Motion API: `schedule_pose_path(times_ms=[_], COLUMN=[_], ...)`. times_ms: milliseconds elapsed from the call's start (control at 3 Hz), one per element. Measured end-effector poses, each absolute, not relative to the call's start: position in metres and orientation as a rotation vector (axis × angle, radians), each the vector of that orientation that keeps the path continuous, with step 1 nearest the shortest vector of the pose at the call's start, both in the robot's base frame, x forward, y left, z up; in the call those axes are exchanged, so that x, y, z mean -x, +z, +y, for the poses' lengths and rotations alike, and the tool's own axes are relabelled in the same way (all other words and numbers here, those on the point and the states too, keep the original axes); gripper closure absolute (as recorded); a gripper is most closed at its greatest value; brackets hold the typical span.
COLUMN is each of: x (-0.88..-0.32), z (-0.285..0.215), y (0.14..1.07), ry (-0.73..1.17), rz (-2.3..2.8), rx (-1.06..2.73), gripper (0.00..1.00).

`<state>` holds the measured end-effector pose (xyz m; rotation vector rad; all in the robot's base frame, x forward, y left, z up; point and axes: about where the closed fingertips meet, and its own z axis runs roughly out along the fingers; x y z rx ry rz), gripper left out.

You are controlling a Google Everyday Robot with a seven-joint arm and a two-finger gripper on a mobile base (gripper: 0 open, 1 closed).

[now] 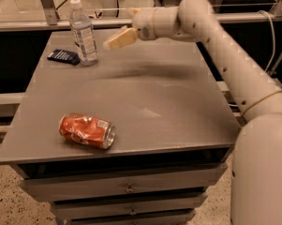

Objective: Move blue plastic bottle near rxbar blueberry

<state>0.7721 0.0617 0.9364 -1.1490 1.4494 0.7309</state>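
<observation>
Grey table [178, 102], bottle [83, 32] upright at far left corner, rxbar [63, 56] flat just beside it, gripper [118, 39] hovering on bottle's other side, clear of it, holding nothing, fingers spread, crushed orange can [86, 130] near front edge

Seems a lab or workshop: grey metal cabinet [178, 107] with drawers [126, 189], speckled hard floor [9, 205], metal frame legs [46, 3] and a cable [273, 29] behind. White robot arm [225, 46] with its gripper [113, 41] above far part of cabinet top.
</observation>
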Motion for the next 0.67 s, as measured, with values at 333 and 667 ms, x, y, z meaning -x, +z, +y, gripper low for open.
schedule_pose_path(times_ms=[333, 667], x=[-0.7610, -0.7580], z=[-0.0056, -0.0150], y=[0.9637, 0.9679], ry=[0.664, 0.659], rz=[1.412, 1.403], rx=[1.154, 1.161], gripper=[0.00, 0.00])
